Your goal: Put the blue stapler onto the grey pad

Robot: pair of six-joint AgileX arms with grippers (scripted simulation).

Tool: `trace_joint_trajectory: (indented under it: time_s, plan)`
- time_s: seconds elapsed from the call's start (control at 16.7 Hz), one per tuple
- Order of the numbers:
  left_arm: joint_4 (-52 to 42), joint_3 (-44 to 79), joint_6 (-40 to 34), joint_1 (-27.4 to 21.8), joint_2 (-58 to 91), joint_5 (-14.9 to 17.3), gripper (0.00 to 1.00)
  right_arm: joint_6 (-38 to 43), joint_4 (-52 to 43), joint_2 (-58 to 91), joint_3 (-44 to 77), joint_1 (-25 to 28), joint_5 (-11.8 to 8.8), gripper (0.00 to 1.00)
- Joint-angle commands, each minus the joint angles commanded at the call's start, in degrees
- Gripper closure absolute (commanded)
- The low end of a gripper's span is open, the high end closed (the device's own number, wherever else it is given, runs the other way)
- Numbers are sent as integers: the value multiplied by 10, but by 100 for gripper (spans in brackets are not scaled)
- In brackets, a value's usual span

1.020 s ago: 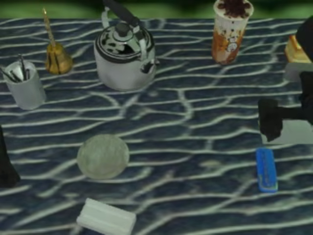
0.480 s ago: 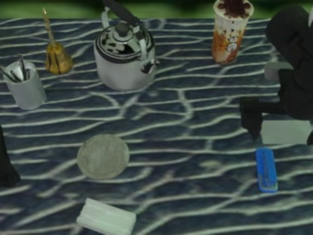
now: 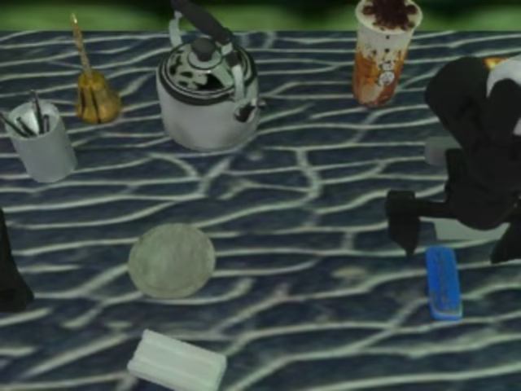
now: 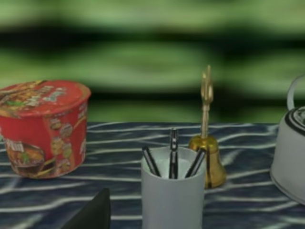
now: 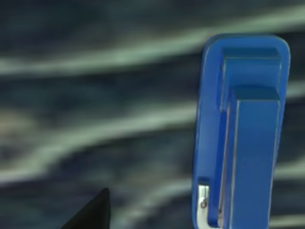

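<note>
Overhead, right gripper point(image 3: 454, 236) spread wide above the blue stapler point(image 3: 444, 283).
Only the wrist view shows the stapler's metal tip; left gripper's state unclear.

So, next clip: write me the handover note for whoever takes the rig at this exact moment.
Right gripper: open, fingers spread, hovering at the table's right side just above the far end of the blue stapler, not touching it.
Left gripper: parked at the left edge.
Blue stapler: lying flat on the table, ungrasped.
Grey pad: beyond the stapler, mostly hidden under the right arm.
Done: approach only.
Left: grasp, lift, place on the pad.
</note>
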Motion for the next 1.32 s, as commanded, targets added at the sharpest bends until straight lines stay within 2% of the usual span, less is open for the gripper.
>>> trace_joint_trajectory:
  time_s: [0.24,0.54,1.32]
  plan:
    - [0,0,0,0,0,0,0,3,88,33,-56,2,0,0]
    - [0,0,0,0,0,0,0,3,97,37,-62,2,0,0]
    - [0,0,0,0,0,0,0,3,97,37,-62,2,0,98]
